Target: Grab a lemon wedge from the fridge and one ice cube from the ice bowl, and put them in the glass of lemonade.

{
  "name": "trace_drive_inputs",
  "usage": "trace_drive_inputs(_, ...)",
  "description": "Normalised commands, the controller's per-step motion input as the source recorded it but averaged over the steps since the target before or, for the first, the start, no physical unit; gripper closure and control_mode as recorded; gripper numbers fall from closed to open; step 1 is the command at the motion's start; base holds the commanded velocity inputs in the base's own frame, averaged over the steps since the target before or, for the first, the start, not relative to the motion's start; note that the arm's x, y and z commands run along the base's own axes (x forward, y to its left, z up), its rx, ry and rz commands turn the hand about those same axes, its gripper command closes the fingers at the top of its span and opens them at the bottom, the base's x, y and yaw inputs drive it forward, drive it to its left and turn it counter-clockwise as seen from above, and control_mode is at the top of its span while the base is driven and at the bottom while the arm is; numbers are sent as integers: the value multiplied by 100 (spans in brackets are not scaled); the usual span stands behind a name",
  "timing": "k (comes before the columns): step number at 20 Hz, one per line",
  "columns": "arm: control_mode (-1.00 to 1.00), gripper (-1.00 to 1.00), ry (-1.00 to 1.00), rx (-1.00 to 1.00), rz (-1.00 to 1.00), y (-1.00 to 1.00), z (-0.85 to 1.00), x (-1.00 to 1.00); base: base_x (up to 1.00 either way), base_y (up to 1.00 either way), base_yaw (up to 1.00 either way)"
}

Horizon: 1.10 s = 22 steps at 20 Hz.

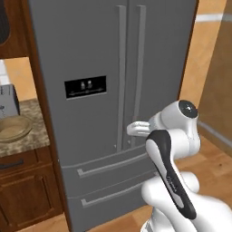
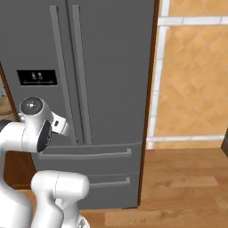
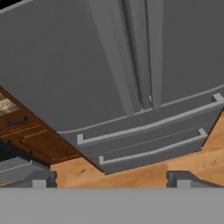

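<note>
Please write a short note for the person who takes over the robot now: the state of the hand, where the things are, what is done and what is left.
Hand: open, holding nothing, in front of the lower ends of the door handles.
Fridge: both doors and both drawers shut.
Ice bowl: on the counter left of the fridge.
Done: nothing yet.
Left: open the fridge, take the lemon wedge, take one ice cube, put both into the glass.

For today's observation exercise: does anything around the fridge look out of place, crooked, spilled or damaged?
Nothing stands out. The fridge stands upright with both doors shut and both bottom drawers pushed in. The bowl sits level on the counter beside it. The open gripper is near the door handles, touching nothing.
</note>
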Motion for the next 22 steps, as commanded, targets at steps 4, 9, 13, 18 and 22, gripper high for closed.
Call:
trace_drive_inputs(4, 100, -100, 0, 0, 0, 0, 0, 0, -28, -34, 25)
trace_drive_inputs(9, 100, -100, 0, 0, 0, 0, 0, 0, -23, -20, 11)
trace_drive_inputs(13, -100, -100, 0, 0, 0, 1, -1, 2, 1, 0, 0)
trace_drive_inputs(18, -100, -100, 0, 0, 0, 1, 0, 9, 0, 0, 0)
trace_drive_inputs(22, -100, -100, 0, 0, 0, 0, 0, 2, 0, 0, 0)
